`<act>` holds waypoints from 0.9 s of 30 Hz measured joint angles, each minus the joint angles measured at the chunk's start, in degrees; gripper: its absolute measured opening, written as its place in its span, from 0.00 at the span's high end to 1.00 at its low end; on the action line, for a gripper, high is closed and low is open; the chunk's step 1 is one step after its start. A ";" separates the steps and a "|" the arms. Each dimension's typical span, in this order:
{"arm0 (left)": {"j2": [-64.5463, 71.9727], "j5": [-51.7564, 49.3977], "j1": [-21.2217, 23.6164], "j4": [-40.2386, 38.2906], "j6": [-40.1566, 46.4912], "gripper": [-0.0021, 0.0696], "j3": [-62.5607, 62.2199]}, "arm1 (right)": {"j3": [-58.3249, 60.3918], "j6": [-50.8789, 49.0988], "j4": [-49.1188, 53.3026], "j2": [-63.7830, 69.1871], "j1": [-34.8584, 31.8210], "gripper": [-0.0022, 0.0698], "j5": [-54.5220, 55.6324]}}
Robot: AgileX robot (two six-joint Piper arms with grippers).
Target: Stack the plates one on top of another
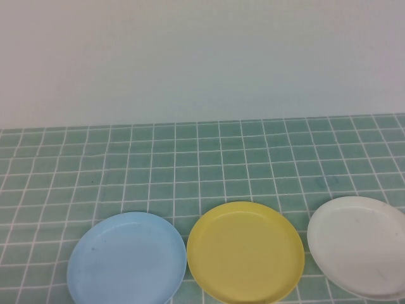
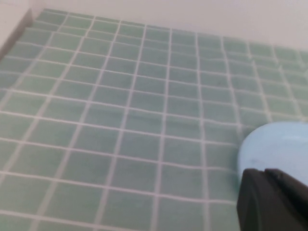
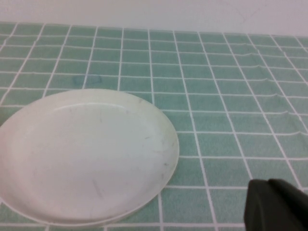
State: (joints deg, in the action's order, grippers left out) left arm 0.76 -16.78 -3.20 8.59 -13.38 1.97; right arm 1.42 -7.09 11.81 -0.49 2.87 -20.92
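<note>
Three plates lie side by side, almost touching each other, on the green tiled table near its front edge. The light blue plate (image 1: 126,259) is on the left, the yellow plate (image 1: 245,251) in the middle, the white plate (image 1: 361,246) on the right. Neither arm shows in the high view. In the left wrist view a black part of my left gripper (image 2: 274,199) is above the table next to the light blue plate (image 2: 276,147). In the right wrist view a black part of my right gripper (image 3: 276,204) is beside the white plate (image 3: 86,154), not touching it.
The green tiled table (image 1: 202,164) runs back to a plain white wall (image 1: 202,57). Nothing else stands on the tiles behind the plates. The white plate's right edge is cut off by the edge of the high view.
</note>
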 joint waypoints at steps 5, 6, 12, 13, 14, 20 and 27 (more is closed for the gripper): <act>0.00 5.01 0.00 -9.11 -6.87 0.97 0.00 | 0.00 -0.03 0.00 0.00 0.00 0.97 0.00; 0.00 6.94 0.00 -11.96 -8.64 0.97 0.00 | 0.00 -0.03 0.00 0.00 0.00 0.97 0.00; 0.00 16.78 0.00 -20.35 -13.46 0.97 -1.87 | 0.00 -0.03 0.00 0.00 0.00 0.97 0.00; 0.00 18.48 0.00 -20.57 -13.46 0.97 0.00 | 0.00 -0.03 0.00 0.00 0.00 0.97 0.00; 0.00 19.86 0.00 -20.57 -13.61 0.97 0.00 | 0.00 -0.03 0.00 0.00 0.00 0.97 0.00; 0.00 25.81 0.00 -20.68 -13.61 0.97 -1.87 | 0.00 -0.03 0.00 0.00 0.00 0.97 0.00; 0.00 27.98 0.00 -21.24 -16.27 0.97 -1.97 | 0.00 -0.03 0.00 0.00 0.00 0.97 -0.09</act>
State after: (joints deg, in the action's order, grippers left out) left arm 0.76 11.20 -3.20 -12.65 -29.66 0.00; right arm 1.42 -7.11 11.81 -0.49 2.87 -21.01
